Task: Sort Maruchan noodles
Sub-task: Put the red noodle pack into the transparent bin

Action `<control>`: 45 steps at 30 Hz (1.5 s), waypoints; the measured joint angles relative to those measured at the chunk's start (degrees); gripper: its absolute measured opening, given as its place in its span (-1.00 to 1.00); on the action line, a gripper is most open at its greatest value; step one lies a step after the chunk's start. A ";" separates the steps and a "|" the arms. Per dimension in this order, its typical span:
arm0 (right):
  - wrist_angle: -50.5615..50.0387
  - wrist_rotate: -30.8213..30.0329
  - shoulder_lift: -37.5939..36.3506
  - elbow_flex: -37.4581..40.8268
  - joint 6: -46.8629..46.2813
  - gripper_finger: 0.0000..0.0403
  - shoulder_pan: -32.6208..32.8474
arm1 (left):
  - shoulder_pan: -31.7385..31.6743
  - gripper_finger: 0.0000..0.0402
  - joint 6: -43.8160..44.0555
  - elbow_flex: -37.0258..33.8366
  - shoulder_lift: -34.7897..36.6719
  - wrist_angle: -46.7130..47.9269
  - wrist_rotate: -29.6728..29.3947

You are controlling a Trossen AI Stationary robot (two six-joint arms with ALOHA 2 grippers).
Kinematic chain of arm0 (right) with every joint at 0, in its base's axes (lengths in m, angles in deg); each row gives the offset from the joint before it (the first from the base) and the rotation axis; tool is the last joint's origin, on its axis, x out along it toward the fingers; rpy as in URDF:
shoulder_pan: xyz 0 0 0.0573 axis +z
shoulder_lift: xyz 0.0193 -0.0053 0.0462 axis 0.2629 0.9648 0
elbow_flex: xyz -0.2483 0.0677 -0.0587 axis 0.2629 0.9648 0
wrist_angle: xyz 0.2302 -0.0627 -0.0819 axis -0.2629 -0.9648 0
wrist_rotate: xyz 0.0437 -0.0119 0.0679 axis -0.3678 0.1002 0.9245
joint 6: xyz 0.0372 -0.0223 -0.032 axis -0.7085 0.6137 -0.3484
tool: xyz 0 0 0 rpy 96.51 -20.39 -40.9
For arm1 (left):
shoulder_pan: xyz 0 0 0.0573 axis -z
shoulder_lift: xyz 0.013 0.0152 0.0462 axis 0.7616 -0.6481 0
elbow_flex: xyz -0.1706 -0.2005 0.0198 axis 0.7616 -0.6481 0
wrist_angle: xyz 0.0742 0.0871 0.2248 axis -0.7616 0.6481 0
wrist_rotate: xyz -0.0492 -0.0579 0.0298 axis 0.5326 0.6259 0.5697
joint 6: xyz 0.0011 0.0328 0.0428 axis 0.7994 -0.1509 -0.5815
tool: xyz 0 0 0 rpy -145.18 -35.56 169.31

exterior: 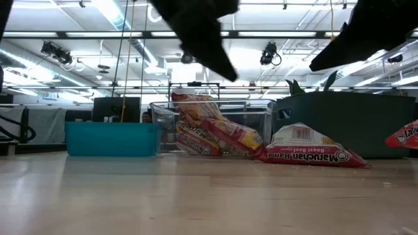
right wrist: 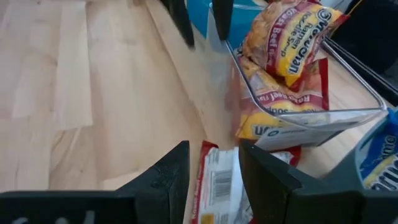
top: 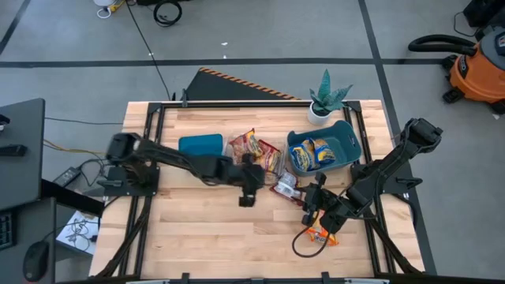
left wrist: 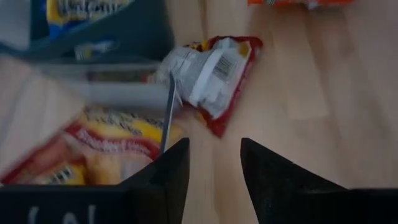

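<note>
A red Maruchan packet [top: 284, 186] lies flat on the table between the two grippers, its white back up [left wrist: 211, 71]; in the low view its label shows [exterior: 307, 154]. An orange packet [top: 320, 233] lies under the right arm. More red packets [top: 254, 150] are piled in the clear bin [right wrist: 323, 115], and blue-and-yellow ones [top: 314, 155] lie in the blue bin [top: 347, 140]. My left gripper [top: 248, 188] is open and hangs left of the loose packet [left wrist: 214, 155]. My right gripper [top: 314, 202] is open too [right wrist: 214, 171], just right of that packet [right wrist: 217, 180], touching nothing that I can see.
A teal bin [top: 200, 144] stands left of the clear bin. A potted plant [top: 324, 101] sits at the far edge by the blue bin. A black cable loop [top: 304, 246] lies near the orange packet. Bare wood spreads across the near half of the table [top: 213, 237].
</note>
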 joint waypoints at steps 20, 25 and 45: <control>-10.85 -6.78 -3.61 -0.04 -12.12 -0.29 11.16 | 0.99 -0.29 -25.89 21.57 -25.13 -3.27 -6.48; -10.15 -10.14 -3.63 -0.04 -12.08 -0.29 12.58 | 0.77 -0.29 -31.96 21.62 -26.41 -6.27 -7.54; -8.36 -10.66 -3.61 -0.04 -11.53 -0.29 12.43 | 0.49 -0.95 -31.63 21.64 -28.26 -5.61 -7.11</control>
